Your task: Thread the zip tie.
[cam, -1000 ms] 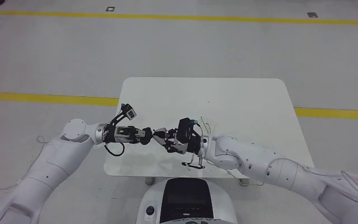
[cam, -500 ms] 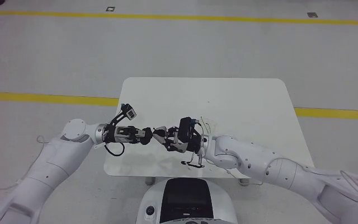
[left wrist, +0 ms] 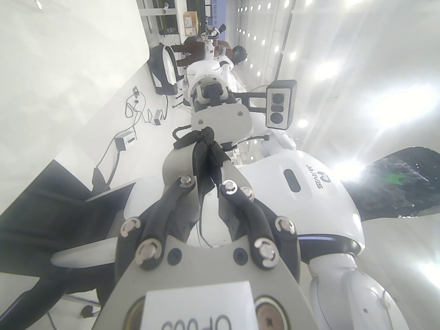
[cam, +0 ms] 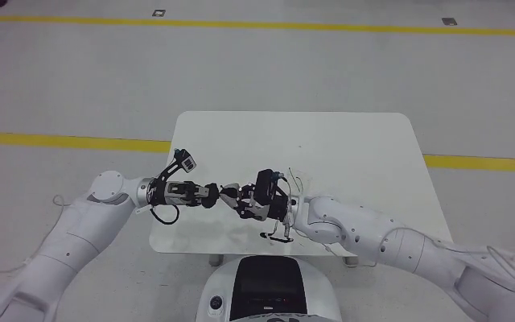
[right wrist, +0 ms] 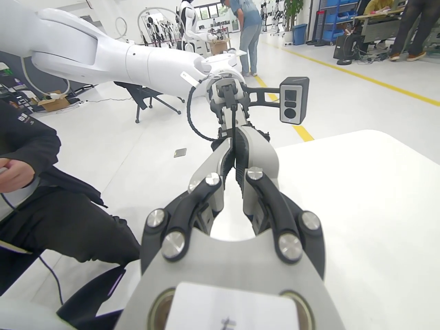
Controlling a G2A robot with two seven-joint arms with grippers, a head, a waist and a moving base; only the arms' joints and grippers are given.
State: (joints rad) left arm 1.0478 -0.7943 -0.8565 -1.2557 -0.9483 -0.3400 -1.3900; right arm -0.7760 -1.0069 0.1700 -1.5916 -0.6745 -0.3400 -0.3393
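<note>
pale floor (cam: pixel 241 72) with yellow lines (cam: pixel 80 142), white table (cam: pixel 346 153) at centre. thin black zip tie (right wrist: pixel 234 125) up off the table's near left part, running straight between both grippers. left gripper (cam: pixel 213 193) pinched on one end, right gripper (cam: pixel 228 194) clamped on the other, tips nearly touching.

top cam: above my arms, looking down on bench (cam: pixel 354 153) | wrist cams: close behind left tool (left wrist: pixel 206 145) and right tool (right wrist: pixel 234 149), facing each other | shared: both tools' tips
</note>
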